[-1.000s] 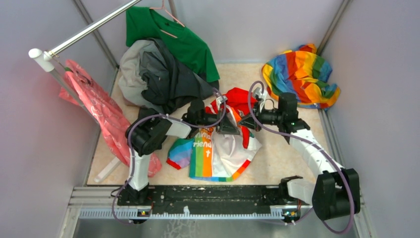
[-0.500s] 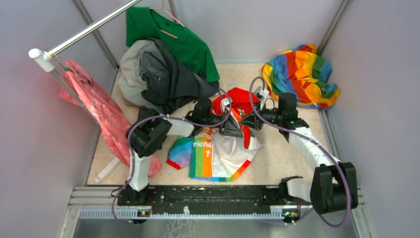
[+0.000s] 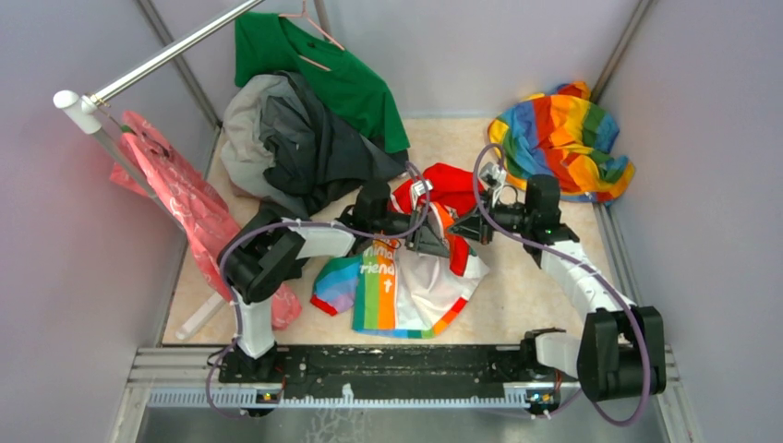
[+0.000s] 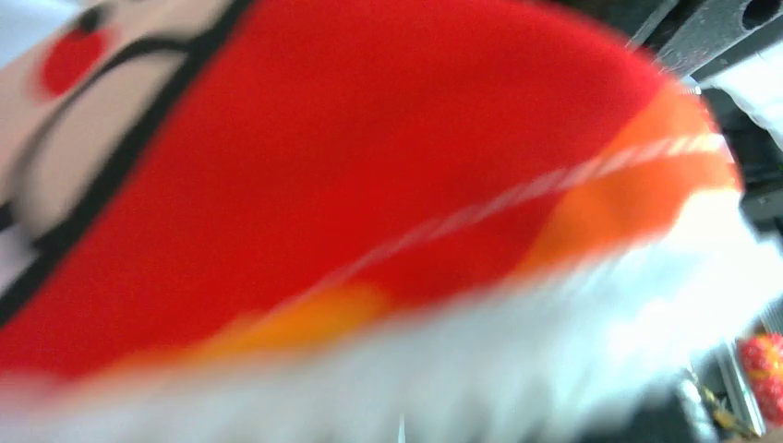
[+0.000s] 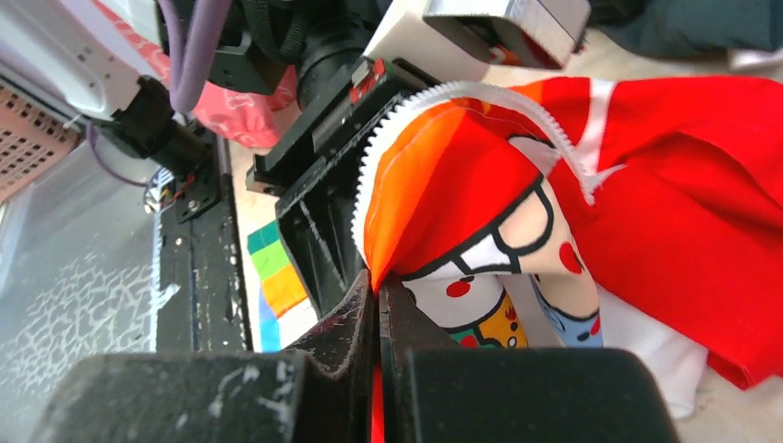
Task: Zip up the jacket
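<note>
Over the last second the arms only shift slightly, left fingers [image 3: 429, 240] and right fingers [image 5: 353, 321] staying clenched on the orange-red zipper strip [image 5: 415, 185] of the jacket [image 3: 406, 291] lying in the middle of the bench [image 3: 526, 295], its bare teeth [image 5: 480, 92] suggesting no zipping progress yet.

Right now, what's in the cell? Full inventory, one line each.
jacket: 1, white with rainbow panels and red hood; table centre, top edge raised between the grippers
rainbow cloth: 1, blue, yellow and red bands; far right corner
green shirt: 1, green; hung at the back
grey pile: count unclear, light and dark grey; far left, below the shirt
pink cloth: 1, pink; hanging at the rail's end, left
rail: 1, silver; far left
table: 1, beige
left gripper: 1, black; shut on jacket
right gripper: 1, black; shut on jacket's orange edge
</note>
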